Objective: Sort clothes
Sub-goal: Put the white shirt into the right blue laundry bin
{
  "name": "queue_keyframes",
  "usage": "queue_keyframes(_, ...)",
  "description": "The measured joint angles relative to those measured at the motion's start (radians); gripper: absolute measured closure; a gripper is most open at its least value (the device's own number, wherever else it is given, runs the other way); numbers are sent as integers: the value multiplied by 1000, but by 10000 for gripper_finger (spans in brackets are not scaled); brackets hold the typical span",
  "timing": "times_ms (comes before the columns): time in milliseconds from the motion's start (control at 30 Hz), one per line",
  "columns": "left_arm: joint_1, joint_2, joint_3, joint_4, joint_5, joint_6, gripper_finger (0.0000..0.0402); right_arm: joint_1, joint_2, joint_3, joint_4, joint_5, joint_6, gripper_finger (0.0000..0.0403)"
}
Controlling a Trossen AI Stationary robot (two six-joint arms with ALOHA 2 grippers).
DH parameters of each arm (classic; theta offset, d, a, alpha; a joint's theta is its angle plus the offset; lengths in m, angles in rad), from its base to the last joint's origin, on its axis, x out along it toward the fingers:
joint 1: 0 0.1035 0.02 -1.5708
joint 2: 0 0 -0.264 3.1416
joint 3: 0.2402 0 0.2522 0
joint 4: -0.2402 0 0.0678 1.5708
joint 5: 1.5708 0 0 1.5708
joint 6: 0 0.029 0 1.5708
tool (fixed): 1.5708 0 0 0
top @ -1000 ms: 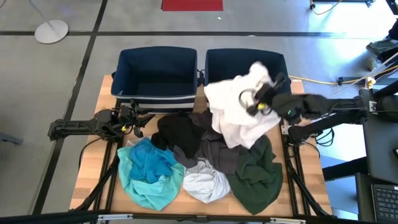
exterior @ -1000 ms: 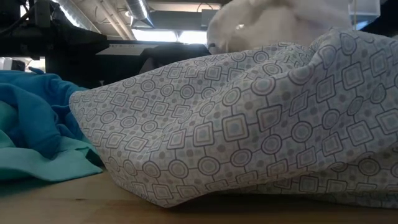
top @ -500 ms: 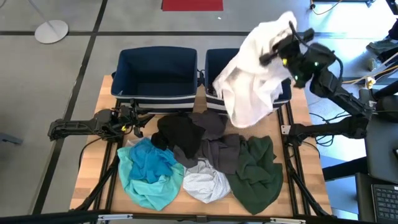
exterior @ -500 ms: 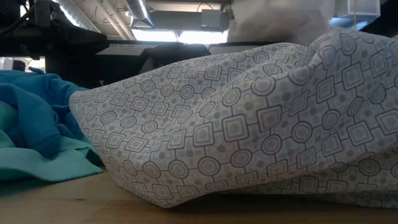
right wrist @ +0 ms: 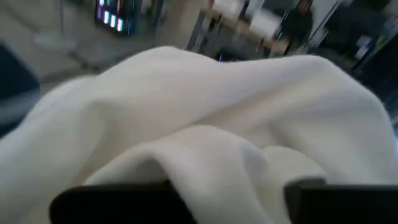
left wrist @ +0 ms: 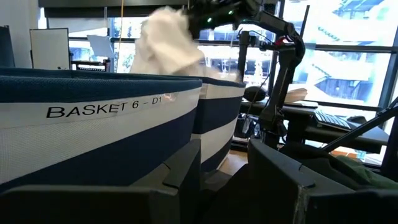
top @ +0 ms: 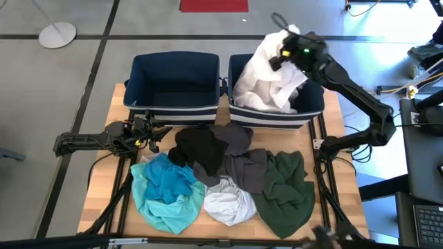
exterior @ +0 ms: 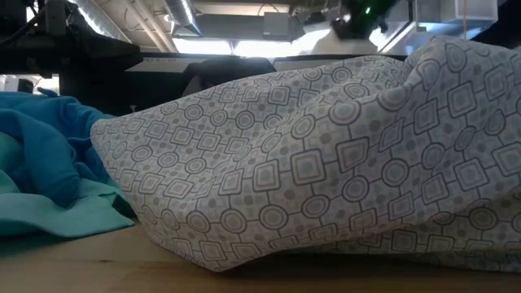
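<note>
So far we have one piece nearly sorted — the right gripper [top: 291, 52], pinched on the white garment [top: 266, 79], hangs it into the right bin [top: 277, 117]; at least six clothes [top: 221, 180] wait on the table [top: 104, 173], left bin [top: 173, 86] empty.

Pretty much all you get here is a big rumpled white garment [right wrist: 205, 137] filling the shot, two dark fingers [right wrist: 112, 202] poking in along the edge, and a blurry room behind.
</note>
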Motion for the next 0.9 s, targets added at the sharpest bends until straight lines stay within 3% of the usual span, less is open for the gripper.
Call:
queue_keyframes(300,0,0,0,-6,0,-1,276,2,98,-1,-168,-46,41,365)
queue_keyframes(433,0,0,0,-2,0,-1,276,2,104,-1,-314,-99,123,307)
queue_keyframes(700,0,0,0,-14,0,-31,276,3,81,46,-490,-101,164,155)
queue_keyframes(900,0,0,0,-33,0,-44,276,47,43,189,-680,-193,261,105)
